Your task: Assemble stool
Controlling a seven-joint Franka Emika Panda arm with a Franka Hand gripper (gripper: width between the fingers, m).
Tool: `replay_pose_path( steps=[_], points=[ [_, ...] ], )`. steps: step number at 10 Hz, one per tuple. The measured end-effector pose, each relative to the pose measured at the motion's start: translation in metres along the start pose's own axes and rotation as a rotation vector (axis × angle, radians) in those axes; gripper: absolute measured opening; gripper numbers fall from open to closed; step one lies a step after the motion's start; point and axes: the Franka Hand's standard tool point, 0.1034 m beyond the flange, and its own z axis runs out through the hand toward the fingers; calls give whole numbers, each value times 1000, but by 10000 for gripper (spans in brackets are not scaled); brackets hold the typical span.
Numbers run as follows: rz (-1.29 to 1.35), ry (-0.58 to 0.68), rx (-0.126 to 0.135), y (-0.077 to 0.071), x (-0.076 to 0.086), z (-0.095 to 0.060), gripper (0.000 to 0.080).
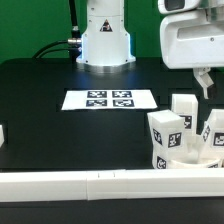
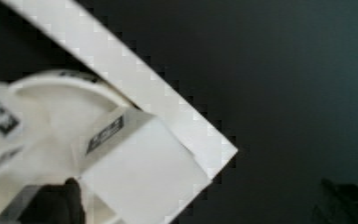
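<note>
The white round stool seat [image 1: 190, 163] lies at the exterior view's right, close behind the long rail. Several chunky white tagged legs stand upright on it, such as a near one [image 1: 165, 135], a far one [image 1: 183, 108] and one by the frame edge [image 1: 215, 130]. My gripper [image 1: 203, 82] hangs open and empty above them, apart from the leg tops. In the wrist view the seat [image 2: 43, 110] and one tagged leg [image 2: 144, 160] lie below my gripper [image 2: 197, 208]. Its dark fingertips [image 2: 51, 203] stand wide apart.
The long white rail [image 1: 100, 181] runs along the table's front edge and crosses the wrist view [image 2: 149, 85] diagonally. The marker board [image 1: 110, 99] lies mid-table before the robot base [image 1: 105, 40]. A white piece [image 1: 3, 135] shows at the exterior view's left edge.
</note>
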Motion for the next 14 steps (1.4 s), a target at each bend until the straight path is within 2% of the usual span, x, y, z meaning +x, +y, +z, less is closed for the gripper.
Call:
replay_pose_path(
  steps=[1,5,7,8,12,13,14],
  points=[
    [-167,3,-13,2,0,1,649],
    [-440,2,-19,4,1,2,649],
    [-859,-9,-50,11,4,10,649],
    [-981,-19,-63,16,6,16,649],
    [-1155,-21,-73,17,9,15,649],
    [-1342,-4,-111,15,8,17,649],
    [-1487,-4,-134,16,4,21,649]
  ],
)
